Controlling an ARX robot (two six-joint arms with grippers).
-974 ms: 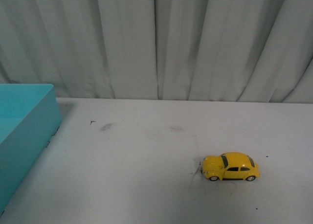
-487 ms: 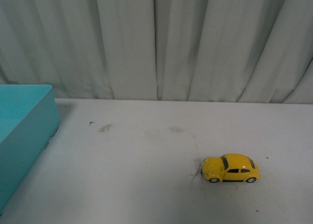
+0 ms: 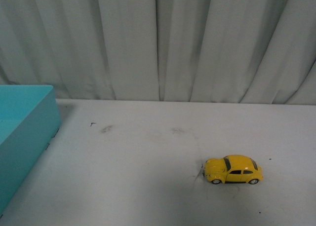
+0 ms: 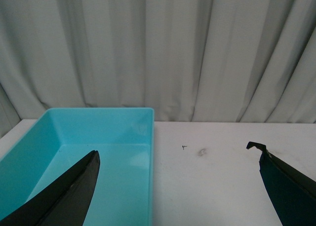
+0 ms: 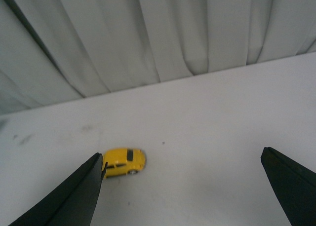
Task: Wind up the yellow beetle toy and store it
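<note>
Sitting upright on its wheels, the yellow beetle toy (image 3: 233,169) is resting on the white surface (image 3: 148,196), toward the robot's right and well apart from the teal bin (image 3: 34,127) at the left edge. The right gripper (image 5: 181,154) is hovering above the surface, short of the car, with its jaws spread wide and holding nothing. The left gripper (image 4: 175,152) is facing the bin, its jaws likewise wide apart and empty.

The main risk is lying in the wheels: a jaw touching one side first is likely going to roll or spin the car out of the gap. The rounded, glossy body is also inviting a slip if the pinch lands high. Once wound, a loose hold could be letting it shoot across the surface, perhaps off an edge.

Nothing is blocking the path to the bin. Only faint dark scuffs (image 3: 106,129) are marking the surface, and a pale pleated curtain (image 3: 158,38) is hanging behind.
</note>
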